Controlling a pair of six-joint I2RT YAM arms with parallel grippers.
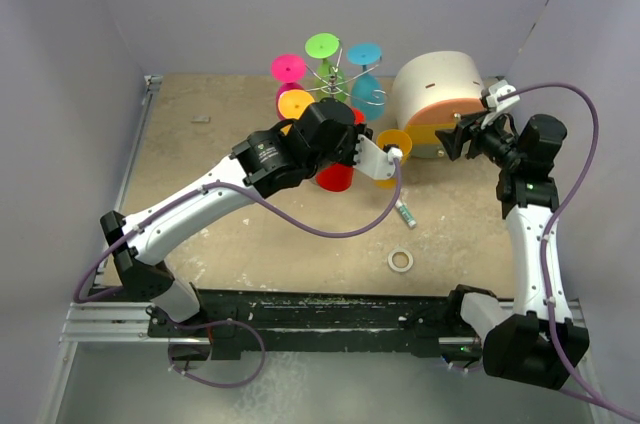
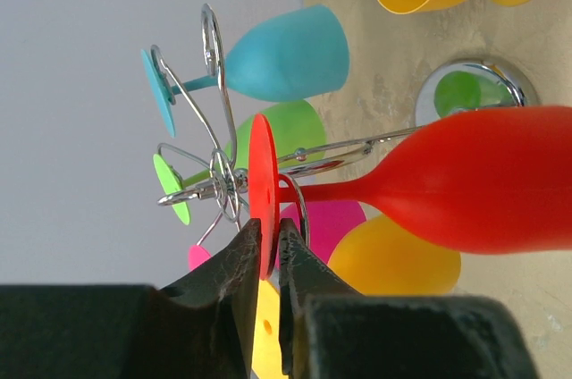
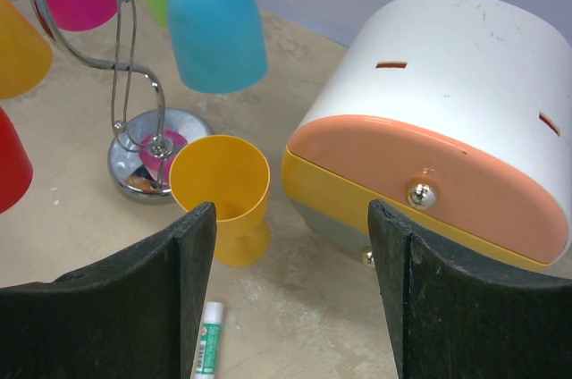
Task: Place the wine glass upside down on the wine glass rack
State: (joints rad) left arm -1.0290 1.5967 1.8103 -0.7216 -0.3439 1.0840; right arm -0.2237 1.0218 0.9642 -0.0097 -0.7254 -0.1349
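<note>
The left gripper [image 2: 265,240] had its jaws pressed on the rim of the flat round foot [image 2: 262,173] of the red wine glass [image 2: 483,178], pinching the disc edge-on. The glass hung inverted, foot uppermost and bowl toward the bench [image 3: 80,218]. Its long axis ran crosswise to the jaws, stem first and then bowl, down toward the bench.

The wine glass rack [image 2: 223,182] stood just behind the foot, its chrome curls touching or nearly touching the stem. Whether the stem already sat inside a curl could not be told. The rack's mirrored round base [image 2: 474,93] lay on the bench beyond the red bowl.

The left arm was the one at the rack. The right gripper [image 3: 290,214] hovered well apart, its jaws spread wide and holding nothing, facing the white-and-orange drawer box [image 3: 447,66].

Room around the rack was tight. A blue glass [image 2: 286,53], a green glass [image 2: 290,129], a pink glass [image 2: 326,223] and a yellow glass [image 2: 393,258] already hung there, bowls crowded near the red one. Another yellow glass [image 3: 219,187] stood upright on the bench near the base. The bench was pale, flat and matte, with a small tube [image 3: 207,343] lying on it.

The coming move probably called for a short slide of the stem into a free curl.
</note>
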